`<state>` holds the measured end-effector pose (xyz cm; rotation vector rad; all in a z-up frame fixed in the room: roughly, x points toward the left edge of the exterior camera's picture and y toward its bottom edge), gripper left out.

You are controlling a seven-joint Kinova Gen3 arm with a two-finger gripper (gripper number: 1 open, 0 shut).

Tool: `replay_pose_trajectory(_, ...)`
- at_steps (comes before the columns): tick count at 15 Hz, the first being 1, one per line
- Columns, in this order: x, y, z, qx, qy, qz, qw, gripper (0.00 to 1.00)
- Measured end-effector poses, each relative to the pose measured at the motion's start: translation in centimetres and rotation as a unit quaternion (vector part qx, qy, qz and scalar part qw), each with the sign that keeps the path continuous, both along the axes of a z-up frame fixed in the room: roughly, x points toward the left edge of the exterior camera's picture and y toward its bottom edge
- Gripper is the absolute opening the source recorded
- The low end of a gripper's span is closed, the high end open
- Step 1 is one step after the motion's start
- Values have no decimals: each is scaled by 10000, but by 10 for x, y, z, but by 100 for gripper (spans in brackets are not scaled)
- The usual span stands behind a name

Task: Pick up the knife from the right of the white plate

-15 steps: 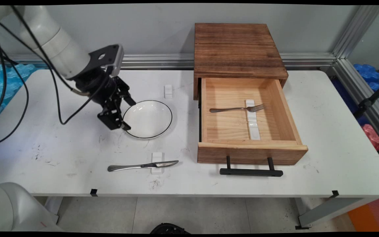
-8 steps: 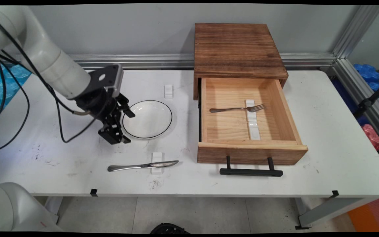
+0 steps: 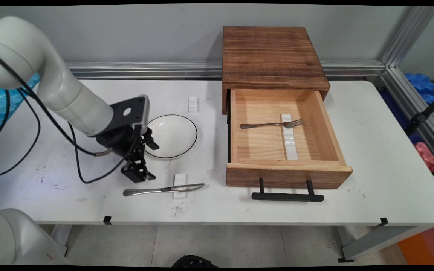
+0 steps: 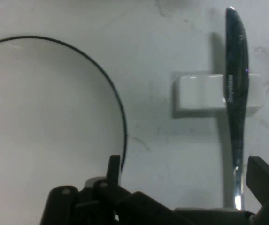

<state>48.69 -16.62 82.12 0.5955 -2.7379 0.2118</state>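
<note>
Since a second ago the claw [image 3: 151, 160] has travelled from the left rim of the plate [image 3: 175, 135] toward the counter's [image 3: 390, 158] near edge, and now hangs just above the bare surface between plate and knife [image 3: 164, 189]. Its two fingers [image 4: 265, 176] stand spread apart with nothing between them; in the hand view one finger shows beside the plate's black rim line and the other beside the knife's handle.

Counted out: one white plate with a thin black rim, one knife, one fork [image 3: 271, 124], one wooden cabinet [image 3: 273, 56] with its single drawer [image 3: 285, 177] pulled open, and one black bar handle [image 3: 288, 196] on the drawer front. Small white rests number two on the open surface, one under the knife [image 3: 179, 180] and one standing alone [image 3: 193, 104] behind the plate, besides a longer white strip [image 3: 289, 139] on the drawer floor.

The knife lies near the front edge, its long axis running left to right along that edge, handle to the left and blade tip to the right, the blade resting across its white block. The fork lies inside the drawer, also left to right, tines to the right and propped on the white strip, handle to the left.

Black cables [image 3: 74, 158] hang from the arm [image 3: 62, 98] to the left of the plate.
</note>
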Motion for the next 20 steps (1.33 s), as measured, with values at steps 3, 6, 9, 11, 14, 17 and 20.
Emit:
replay_pose_trajectory(3, -10, 7, -6, 34, 3, 9, 10000, 100)
replay_pose_trajectory(6, -21, 14, -11, 74, -1, 19, 10000, 100)
replay_pose_trajectory(9, -27, 20, -15, 98, -10, 31, 9999, 100)
replay_pose_trajectory(11, -31, 22, -18, 114, -4, 43, 9999, 100)
replay_pose_trajectory(14, -34, 25, -23, 128, 14, 55, 9999, 100)
replay_pose_trajectory(17, -36, 26, -28, 155, 28, 76, 9998, 100)
replay_pose_trajectory(20, -35, 26, -34, 179, 30, 105, 9998, 100)
